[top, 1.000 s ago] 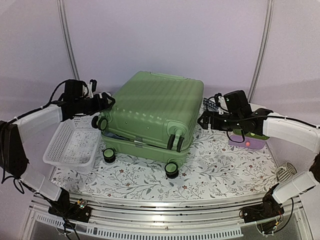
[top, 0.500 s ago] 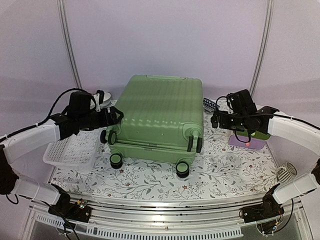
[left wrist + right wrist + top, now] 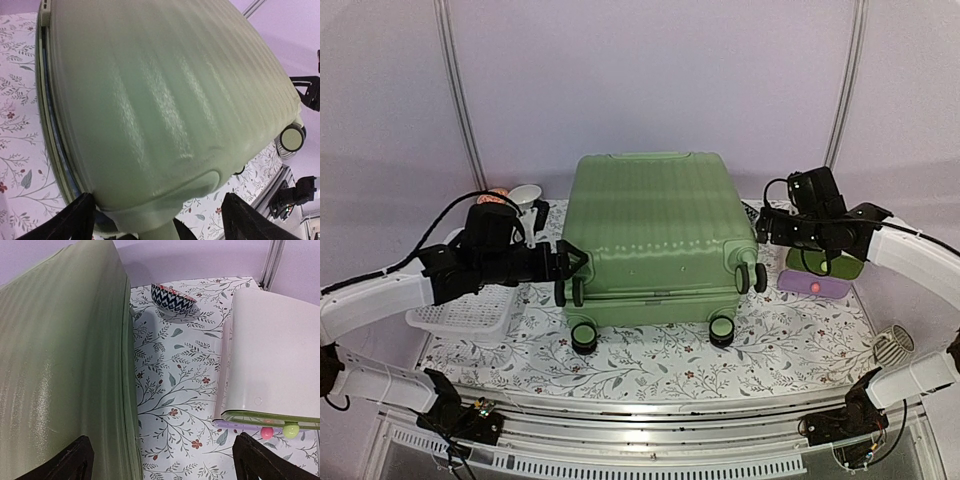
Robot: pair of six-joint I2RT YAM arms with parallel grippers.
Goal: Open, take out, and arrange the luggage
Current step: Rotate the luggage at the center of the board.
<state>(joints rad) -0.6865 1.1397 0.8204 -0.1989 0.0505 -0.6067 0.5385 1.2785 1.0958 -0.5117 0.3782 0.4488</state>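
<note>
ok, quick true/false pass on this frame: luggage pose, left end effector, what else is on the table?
1. The luggage lies with its wheels toward the near edge of the table. True.
2. The left end effector is shut on a wheel. False: its jaws stand wide at the luggage's near left corner.
3. A zigzag-patterned bowl sits on the table beside the luggage. True.
4. The white basket is on the right side. False: it sits at the table's left edge.
5. The luggage is wide open, lining showing. False: its two shells lie together.
</note>
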